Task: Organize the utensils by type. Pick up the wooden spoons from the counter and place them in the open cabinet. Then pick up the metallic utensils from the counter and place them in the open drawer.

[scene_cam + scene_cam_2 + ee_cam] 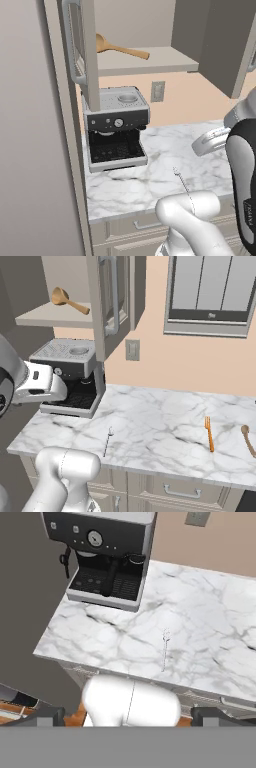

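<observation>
The gripper [127, 714] hangs empty above the counter [200, 612], its tips spread wide. Below lies the thin silver utensil [164, 649]; one wooden spoon [67, 300] sits in the cabinet [47, 318]. So slim a piece could slip from the closing pads.

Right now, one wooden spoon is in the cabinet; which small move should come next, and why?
Probably swing toward the smaller wooden spoon at the counter's right edge: it lies beside the orange fork, and the jaws stand open, holding nothing.
</observation>
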Available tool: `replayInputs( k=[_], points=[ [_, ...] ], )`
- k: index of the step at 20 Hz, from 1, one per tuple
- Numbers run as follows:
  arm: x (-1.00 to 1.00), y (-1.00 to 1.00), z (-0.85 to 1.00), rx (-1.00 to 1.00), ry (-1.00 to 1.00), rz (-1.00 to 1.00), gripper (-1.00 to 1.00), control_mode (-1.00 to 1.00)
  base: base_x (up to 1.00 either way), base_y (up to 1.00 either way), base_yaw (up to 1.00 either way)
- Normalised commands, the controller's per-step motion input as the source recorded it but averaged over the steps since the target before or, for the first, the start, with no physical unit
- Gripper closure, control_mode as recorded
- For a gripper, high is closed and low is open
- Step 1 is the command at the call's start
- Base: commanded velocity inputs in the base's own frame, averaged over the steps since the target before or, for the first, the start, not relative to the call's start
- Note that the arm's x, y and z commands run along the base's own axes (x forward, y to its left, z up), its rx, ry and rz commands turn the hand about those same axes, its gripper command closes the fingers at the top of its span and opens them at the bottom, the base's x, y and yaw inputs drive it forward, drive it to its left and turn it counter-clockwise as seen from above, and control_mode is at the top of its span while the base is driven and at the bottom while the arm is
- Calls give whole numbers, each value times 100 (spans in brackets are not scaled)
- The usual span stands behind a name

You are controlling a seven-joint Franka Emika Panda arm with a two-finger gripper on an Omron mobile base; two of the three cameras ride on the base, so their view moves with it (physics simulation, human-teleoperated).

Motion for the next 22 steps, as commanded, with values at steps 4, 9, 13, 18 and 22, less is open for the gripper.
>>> replayInputs(
  k=[4,9,13,18,22],
  points=[
    [-11,-6,0,0,-4,-4,-100,-100,0,0,0],
    [-4,-10,0,0,0,-4,-100,-100,0,0,0],
    [0,-1,-1,0,0,-4,-100,-100,0,0,0],
    [-2,-1,-1,0,0,-6,-100,-100,0,0,0],
    [-5,-1,0,0,0,-2,-100,100,-42,-15,-6]
  ],
)
